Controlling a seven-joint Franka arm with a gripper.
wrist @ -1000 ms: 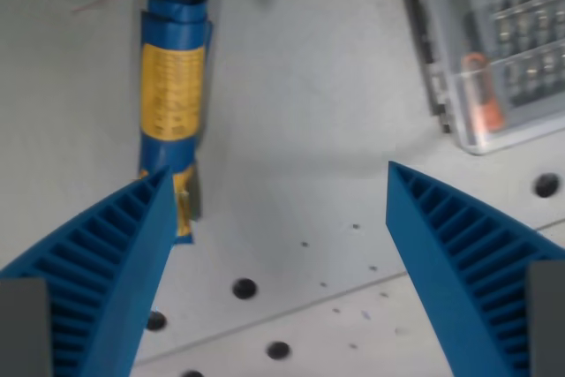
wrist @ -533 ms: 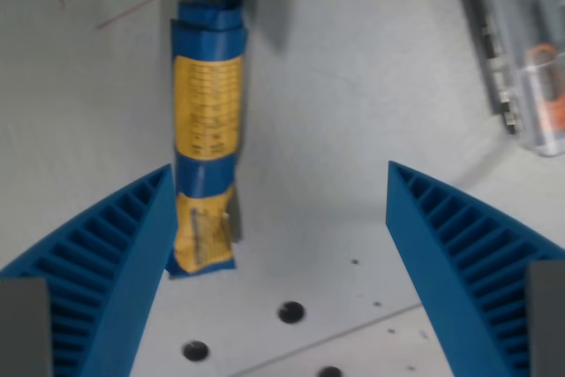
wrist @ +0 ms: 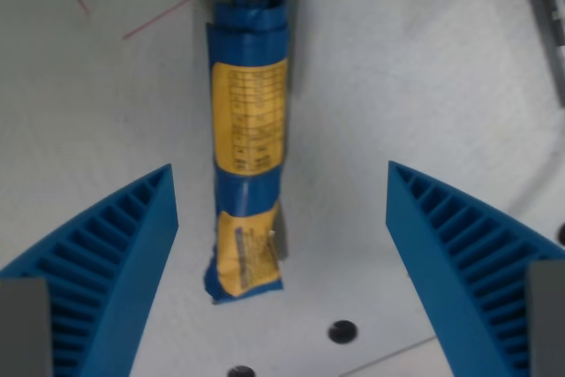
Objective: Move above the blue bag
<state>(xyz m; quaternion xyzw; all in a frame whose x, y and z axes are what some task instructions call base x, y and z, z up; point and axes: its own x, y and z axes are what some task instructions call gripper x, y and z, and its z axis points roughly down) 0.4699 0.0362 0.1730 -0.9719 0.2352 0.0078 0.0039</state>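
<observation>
The blue bag (wrist: pixel 248 143) is a rolled-up blue pack with a yellow printed label. It lies lengthwise on the white table, running from the upper middle of the wrist view down to the lower middle. My gripper (wrist: pixel 281 192) is open, with its two blue ribbed fingers (wrist: pixel 97 262) at the lower left and lower right. The bag's near end lies between the fingers, closer to the wrist view's left finger. The gripper holds nothing.
The white table (wrist: pixel 397 86) has dark round holes (wrist: pixel 342 332) near the bottom edge. Thin red lines (wrist: pixel 163 13) mark the surface at the upper left. The edge of a clear plastic case (wrist: pixel 549 6) shows at the far upper right.
The camera has moved toward the wrist view's left. The bag now sits nearer the middle between the fingers, and the clear case has nearly left the view. The gripper stays open.
</observation>
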